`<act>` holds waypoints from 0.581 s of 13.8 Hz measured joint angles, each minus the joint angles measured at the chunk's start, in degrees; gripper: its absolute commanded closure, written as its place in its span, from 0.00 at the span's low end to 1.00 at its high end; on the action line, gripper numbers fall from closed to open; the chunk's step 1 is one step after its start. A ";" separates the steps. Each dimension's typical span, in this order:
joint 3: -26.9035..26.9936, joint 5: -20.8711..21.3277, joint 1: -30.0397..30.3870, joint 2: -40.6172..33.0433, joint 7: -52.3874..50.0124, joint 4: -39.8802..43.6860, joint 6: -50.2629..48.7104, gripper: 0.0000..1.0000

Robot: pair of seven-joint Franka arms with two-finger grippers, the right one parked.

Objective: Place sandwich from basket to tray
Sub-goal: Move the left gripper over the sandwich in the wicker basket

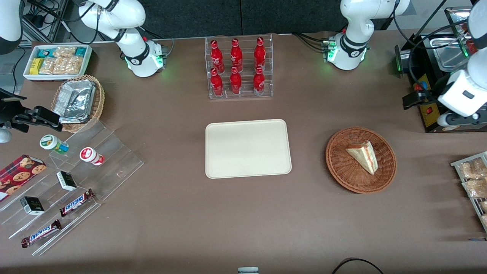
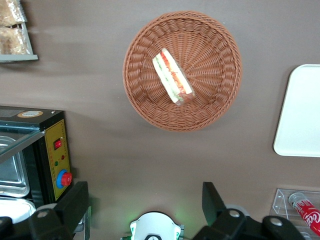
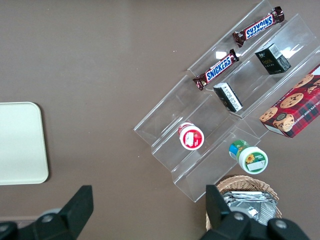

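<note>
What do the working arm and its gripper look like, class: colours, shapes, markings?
The working arm has glossy white rounded shells with black bands at the joints, black cables trailing alongside, and a green light on its round base. Its gripper, above the brown table, has two black, blocky fingers, set wide apart.

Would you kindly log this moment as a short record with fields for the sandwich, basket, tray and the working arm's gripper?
sandwich: wedge lying in the basket, filling edge visible
basket: round brown wicker, beside the tray, toward the working arm's end of the table
tray: cream, rectangular, nothing on it
gripper: left gripper high above the table, jaws open, nothing held, basket in its wrist view
progress: sandwich not yet picked
</note>
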 measured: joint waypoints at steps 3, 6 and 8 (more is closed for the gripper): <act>0.26 -1.22 -0.13 -0.02 0.05 -0.08 0.31 0.00; 0.26 -1.65 -0.43 0.01 0.09 -2.94 2.15 0.00; 0.26 -1.70 -0.45 0.03 0.10 -8.17 7.44 0.00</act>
